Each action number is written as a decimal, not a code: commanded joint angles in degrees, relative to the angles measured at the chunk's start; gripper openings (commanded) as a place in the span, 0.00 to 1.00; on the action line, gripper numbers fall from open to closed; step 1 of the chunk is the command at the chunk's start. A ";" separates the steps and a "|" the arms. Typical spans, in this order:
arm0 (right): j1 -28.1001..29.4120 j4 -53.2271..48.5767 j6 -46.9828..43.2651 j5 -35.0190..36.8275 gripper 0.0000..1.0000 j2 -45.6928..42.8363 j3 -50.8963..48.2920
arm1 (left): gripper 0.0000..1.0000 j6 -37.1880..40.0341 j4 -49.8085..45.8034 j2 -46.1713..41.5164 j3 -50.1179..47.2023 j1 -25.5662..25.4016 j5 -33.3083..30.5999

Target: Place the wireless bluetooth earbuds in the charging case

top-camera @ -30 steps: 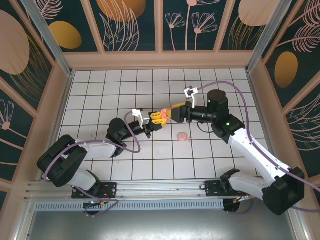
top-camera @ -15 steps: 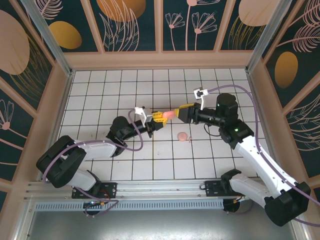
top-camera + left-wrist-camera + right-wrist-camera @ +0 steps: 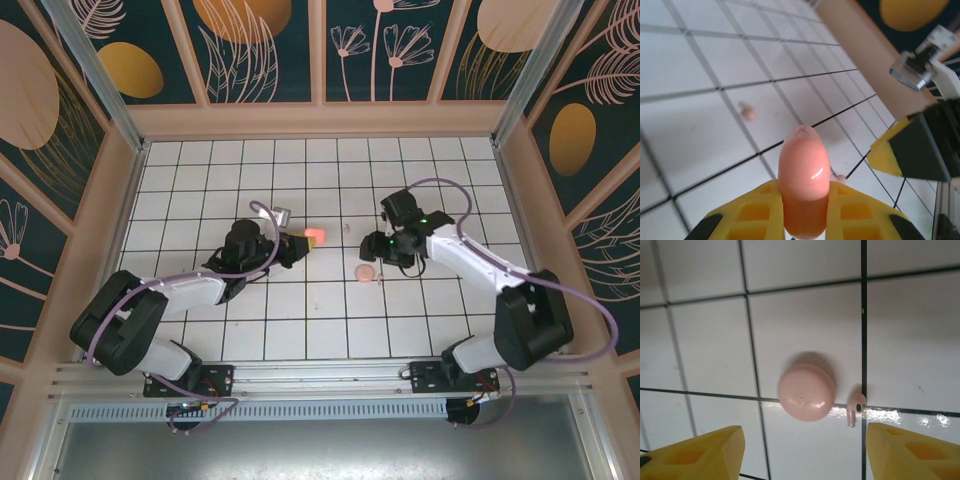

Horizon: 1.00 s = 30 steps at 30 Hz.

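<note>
One earbud (image 3: 856,407) lies on worktop (image 3: 805,325) just beside pink disc (image 3: 806,392), under right end effector (image 3: 802,434), jaws spread wide, nothing held. Left end effector (image 3: 805,202) clamped on salmon case (image 3: 803,170), raised above worktop.

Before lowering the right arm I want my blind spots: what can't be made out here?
- Salmon block, left wrist: lower end cut by the frame edge, sides covered by the left gripper.
- Earbud beside the pale pink disc, top external: too small to tell its pose.
- Another earbud, left wrist: blurred.
</note>
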 commanded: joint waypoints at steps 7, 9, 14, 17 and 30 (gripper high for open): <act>3.45 -3.38 -2.36 2.52 0.70 11.47 6.22 | 0.18 -11.63 -8.18 3.47 -2.04 5.48 4.14; 4.05 -3.60 -2.46 2.09 0.70 12.98 6.78 | 0.18 -12.26 -8.34 4.55 -2.36 6.40 5.03; 4.80 -4.76 -0.78 1.20 0.68 15.29 7.23 | 0.20 -13.18 -8.95 5.97 -3.17 8.08 6.39; 5.29 -4.58 0.51 0.24 0.67 15.76 6.75 | 0.21 -13.61 -9.26 7.00 -3.49 9.04 7.46; 5.86 -3.65 0.36 1.02 0.58 18.82 6.61 | 0.35 -13.82 -10.73 7.19 -5.21 10.94 6.78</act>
